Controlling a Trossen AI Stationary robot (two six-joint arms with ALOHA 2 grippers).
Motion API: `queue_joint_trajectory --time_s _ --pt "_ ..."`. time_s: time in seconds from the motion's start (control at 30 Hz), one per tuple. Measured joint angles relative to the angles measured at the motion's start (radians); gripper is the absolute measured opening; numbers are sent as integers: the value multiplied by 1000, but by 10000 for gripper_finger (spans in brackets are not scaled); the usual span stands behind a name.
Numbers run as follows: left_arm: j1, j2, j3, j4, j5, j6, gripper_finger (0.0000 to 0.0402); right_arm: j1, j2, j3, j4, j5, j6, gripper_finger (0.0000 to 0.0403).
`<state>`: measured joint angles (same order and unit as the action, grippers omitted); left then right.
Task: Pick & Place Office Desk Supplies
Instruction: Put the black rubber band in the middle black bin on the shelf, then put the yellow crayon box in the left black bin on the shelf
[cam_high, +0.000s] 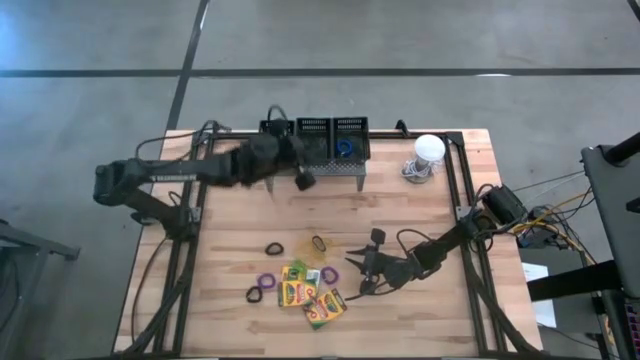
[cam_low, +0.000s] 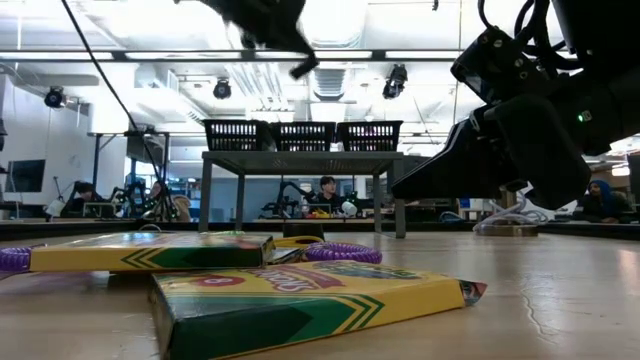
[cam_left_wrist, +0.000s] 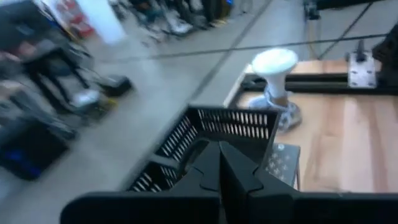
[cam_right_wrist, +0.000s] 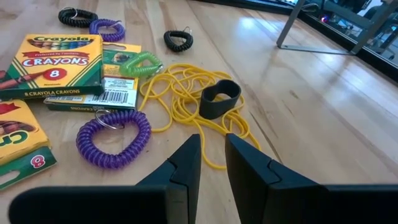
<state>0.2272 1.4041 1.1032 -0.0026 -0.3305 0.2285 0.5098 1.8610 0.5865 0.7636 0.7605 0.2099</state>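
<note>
Claw of right arm (cam_right_wrist: 212, 163) low over the desk (cam_right_wrist: 298, 106), fingers slightly apart, gripping nothing. Just ahead: black band (cam_right_wrist: 219, 98) on tangled yellow cord (cam_right_wrist: 180, 93); purple coil loop (cam_right_wrist: 113, 138) and crayon boxes (cam_right_wrist: 59, 59) beside. Left claw (cam_high: 303, 180), fingers together, empty, hangs by mesh bins (cam_high: 330, 138) on grey stand (cam_high: 345, 167).

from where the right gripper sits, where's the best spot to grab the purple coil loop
Probably the near-right arc of the purple coil loop, from straight above. It lies flat on the wood table, its centre open for one finger; the far arc crowds a crayon box. The right gripper hovers narrowly parted beside it.
</note>
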Motion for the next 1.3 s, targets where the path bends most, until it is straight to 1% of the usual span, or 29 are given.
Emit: queue_joint_trajectory --time_s 0.1,0.17,0.2,0.33,0.53,0.67,0.77,0.97,1.03,1.13,1.2,1.3 --pt "105 1 -24 1 194 -81 0 0 0 0 -3 0 10 73" --pt "151 1 -36 7 266 -121 1 0 0 -2 -3 0 13 70" --pt "167 1 -45 12 276 -130 2 0 0 -2 -5 0 13 69" --pt "194 1 -94 54 278 -133 9 0 0 -3 -4 0 15 65" --pt "190 1 -151 84 280 -133 15 0 0 -3 -4 0 15 63" --pt "190 1 -166 89 280 -132 24 0 0 -3 -4 0 15 63" --pt "190 1 -176 89 280 -132 48 0 0 -3 -4 0 15 63" --pt "189 0 -175 88 280 -132 115 0 0 -3 -4 0 15 63" --pt "186 -7 -162 51 279 -132 128 0 0 -3 -4 0 15 63" --pt "164 -36 -123 -45 279 -129 134 0 0 -3 -4 0 12 63" --pt "128 -64 -102 -119 278 -127 132 0 0 -3 -4 0 14 63" --pt "45 -112 -105 -183 272 -121 123 0 0 -3 -3 0 15 63"
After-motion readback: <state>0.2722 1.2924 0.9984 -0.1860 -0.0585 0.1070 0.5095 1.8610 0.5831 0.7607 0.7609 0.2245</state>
